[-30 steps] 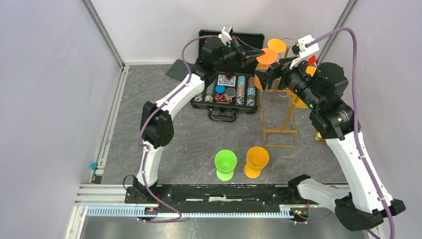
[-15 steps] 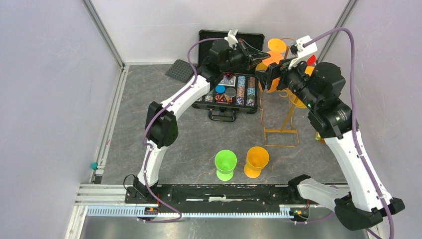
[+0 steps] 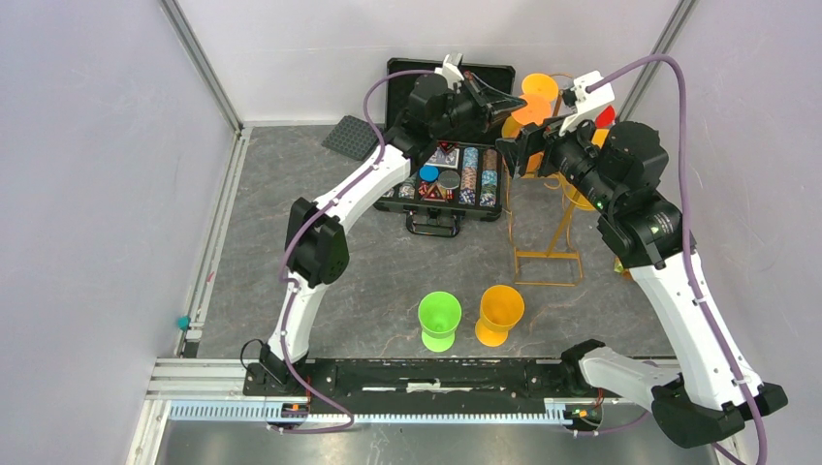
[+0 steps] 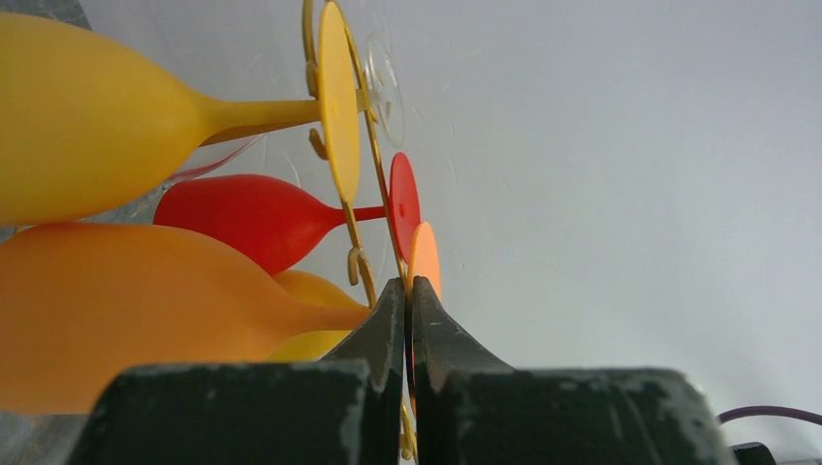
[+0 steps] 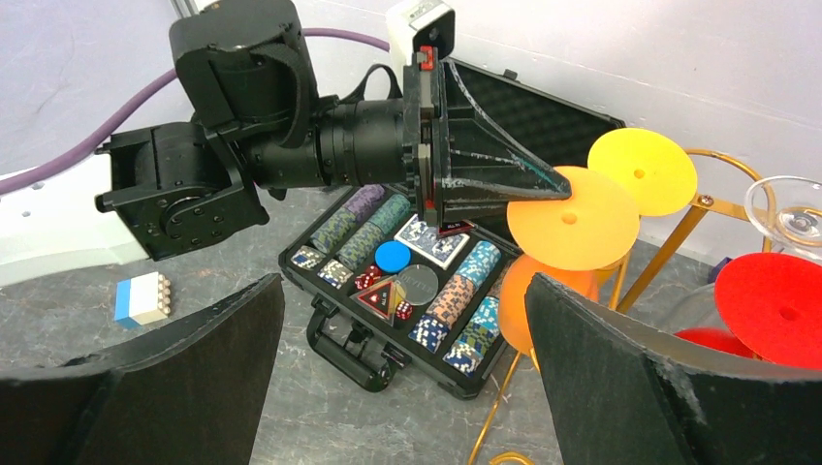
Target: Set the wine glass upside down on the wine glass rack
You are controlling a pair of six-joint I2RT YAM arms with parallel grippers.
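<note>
My left gripper (image 4: 408, 291) is shut on the edge of the round foot (image 5: 572, 223) of an orange wine glass (image 4: 126, 310). That glass hangs bowl-down at the top of the gold wire wine glass rack (image 3: 548, 263), its stem beside a curled hook (image 4: 361, 271). On the rack behind it hang a yellow glass (image 4: 87, 107) and a red glass (image 4: 242, 218). The right gripper (image 5: 402, 291) is open, close in front of the rack, with nothing between its fingers. In the top view the left gripper (image 3: 504, 99) reaches over the chip case to the rack top.
An open black case of poker chips (image 3: 446, 174) lies left of the rack. A green glass (image 3: 438, 320) and another orange glass (image 3: 498, 313) stand upright near the arm bases. A clear glass (image 5: 800, 218) hangs at the rack's far side. A small brick (image 5: 141, 297) lies left.
The left gripper has carried the orange glass slightly to the right, at the rack's top rails. The right arm has barely shifted.
</note>
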